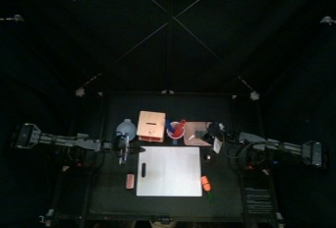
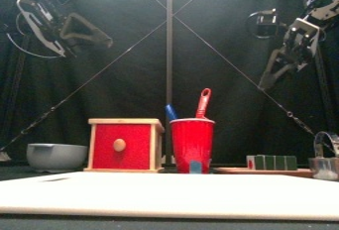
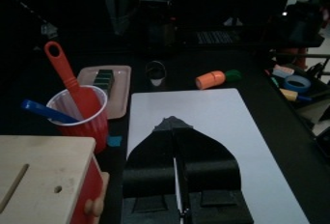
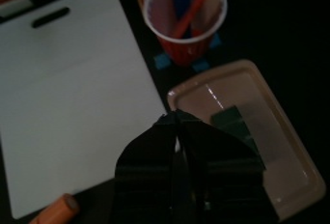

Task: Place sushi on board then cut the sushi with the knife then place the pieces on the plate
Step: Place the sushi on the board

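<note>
The sushi roll [image 2: 272,162] is lying in the pink tray [image 4: 277,158] near the counter's back edge, beside the red cup [image 2: 192,141] holding the red knife [image 2: 203,103]. The white cutting board [image 1: 174,171] is lying toward the front edge. The left fingers [image 3: 146,166] and right fingers [image 4: 147,166] are seemingly pressing together, holding nothing.

You've got one white cutting board [image 1: 172,171], one wooden box [image 1: 151,125], one red cup [image 2: 192,145], two knives, a blue knife [image 2: 169,112] and a red knife [image 2: 203,103], one pink tray [image 4: 294,151], one sushi roll [image 2: 275,162], one blue-grey bowl [image 2: 56,156], one metal cutter [image 2: 326,165], and two toy foods, a reddish toy [image 1: 130,181] and an orange toy [image 3: 211,78].
</note>
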Motion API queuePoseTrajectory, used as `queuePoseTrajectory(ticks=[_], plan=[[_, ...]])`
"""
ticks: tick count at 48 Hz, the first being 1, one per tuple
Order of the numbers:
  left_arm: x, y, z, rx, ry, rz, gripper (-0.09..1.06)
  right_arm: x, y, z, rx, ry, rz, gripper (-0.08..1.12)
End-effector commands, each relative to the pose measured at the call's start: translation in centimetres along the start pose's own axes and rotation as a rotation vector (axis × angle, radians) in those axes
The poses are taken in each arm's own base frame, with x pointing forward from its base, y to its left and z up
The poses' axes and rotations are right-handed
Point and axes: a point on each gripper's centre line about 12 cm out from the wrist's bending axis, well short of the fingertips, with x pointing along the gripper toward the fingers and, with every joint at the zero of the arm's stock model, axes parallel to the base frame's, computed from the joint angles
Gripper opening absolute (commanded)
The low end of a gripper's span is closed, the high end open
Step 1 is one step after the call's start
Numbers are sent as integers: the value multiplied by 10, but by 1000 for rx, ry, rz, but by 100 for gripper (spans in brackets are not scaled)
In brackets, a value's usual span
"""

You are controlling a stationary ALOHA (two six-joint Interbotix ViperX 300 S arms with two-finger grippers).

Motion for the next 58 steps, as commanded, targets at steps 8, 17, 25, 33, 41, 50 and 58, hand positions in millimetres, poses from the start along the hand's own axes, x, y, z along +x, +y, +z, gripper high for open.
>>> queuePoseTrajectory(ticks=[8,17,25,33,41,50,58], plan=[[8,0,4,-1,-2,-2,-2,3,-16,2,29,23,-58,96],[8,0,4,0,-2,-2,-2,15,-23,-5,-34,97,-94,104],[8,0,4,-4,-3,-1,-2,32,-33,-12,-150,218,-142,103],[8,0,4,-12,-6,1,-2,48,-44,-20,-196,321,-152,103],[8,0,4,-13,-6,2,-2,62,-51,-25,-209,379,-124,103],[8,0,3,-14,-3,0,-2,72,-62,-30,-229,408,-90,103],[8,-1,4,-14,-5,-1,-2,79,-74,-37,-221,415,-76,103]])
